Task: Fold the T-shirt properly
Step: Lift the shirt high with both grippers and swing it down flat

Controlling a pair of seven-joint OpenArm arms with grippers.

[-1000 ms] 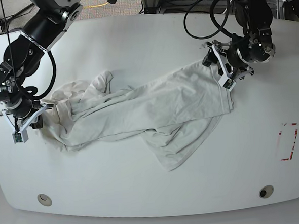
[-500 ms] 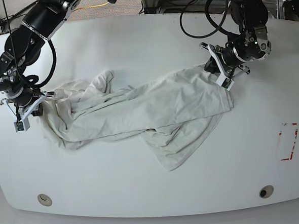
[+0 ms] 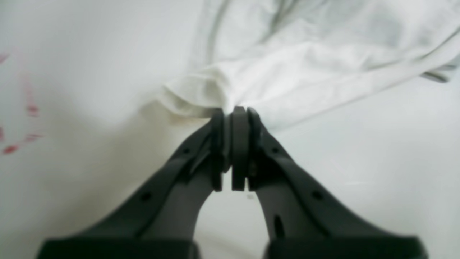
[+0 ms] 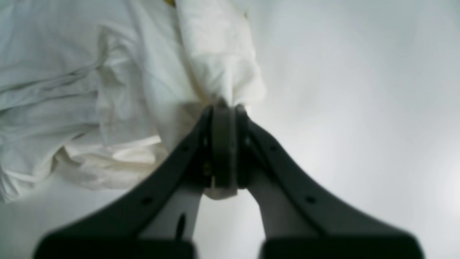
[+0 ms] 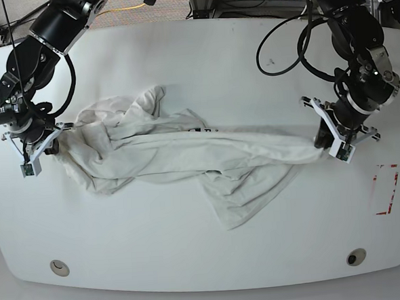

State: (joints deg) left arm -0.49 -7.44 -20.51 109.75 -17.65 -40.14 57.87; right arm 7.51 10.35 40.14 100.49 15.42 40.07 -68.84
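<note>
The white T-shirt (image 5: pixel 186 151) lies crumpled and drawn out into a long band across the table (image 5: pixel 201 61), with a loose flap hanging toward the front edge. On the right of the base view, my left gripper (image 5: pixel 320 145) is shut on the cloth's right end. The left wrist view shows its jaws (image 3: pixel 233 112) pinched on a bunched edge of the T-shirt (image 3: pixel 305 68). At the left, my right gripper (image 5: pixel 53 143) is shut on the other end. In the right wrist view, T-shirt fabric (image 4: pixel 93 75) is squeezed between the closed jaws (image 4: pixel 223 108).
Red tape marks (image 5: pixel 386 189) outline a small rectangle near the table's right edge, just beyond my left gripper; they show blurred as red marks (image 3: pixel 21 126) in the left wrist view. Two round holes (image 5: pixel 59 267) (image 5: pixel 356 257) sit near the front edge. Black cables (image 5: pixel 282 43) hang at the back.
My left gripper moved rightward and toward the front and shut on the shirt's right edge. The right gripper kept its hold and barely moved.
</note>
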